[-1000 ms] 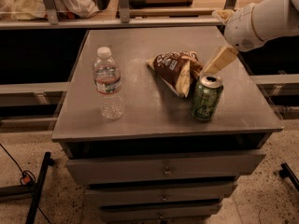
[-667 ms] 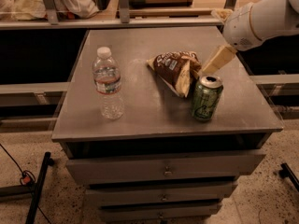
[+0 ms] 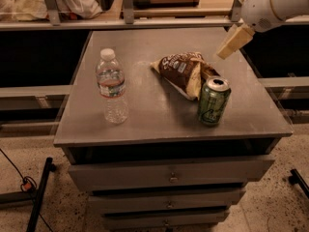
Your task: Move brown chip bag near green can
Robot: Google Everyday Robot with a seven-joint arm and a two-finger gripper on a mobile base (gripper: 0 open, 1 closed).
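The gripper (image 3: pixel 233 42) hangs in the air above the right rear part of the table (image 3: pixel 145 117), up and to the right of the bag (image 3: pixel 181 71) and apart from it. It carries nothing, and whether it is open or closed cannot be told from this angle. Behind it the white arm (image 3: pixel 270 4) runs off the upper right corner. The bag lies on its side in the middle-right of the tabletop, crumpled, with its right end right behind the can (image 3: pixel 213 101). Whether the two touch cannot be told, but they are at least just beside each other, so the task looks about done. The bag is probably light and soft: foil that gives and crackles under pressure, slippery on its flat faces and with chips inside that would crush. If it needed another nudge, the best hold would be a raised fold or the sealed end at the upper left, pinched gently from above, rather than the puffed middle. The can stands upright near the front right edge and would tip easily if the bag were pushed against it. A bottle (image 3: pixel 112 88) stands well apart on the left.
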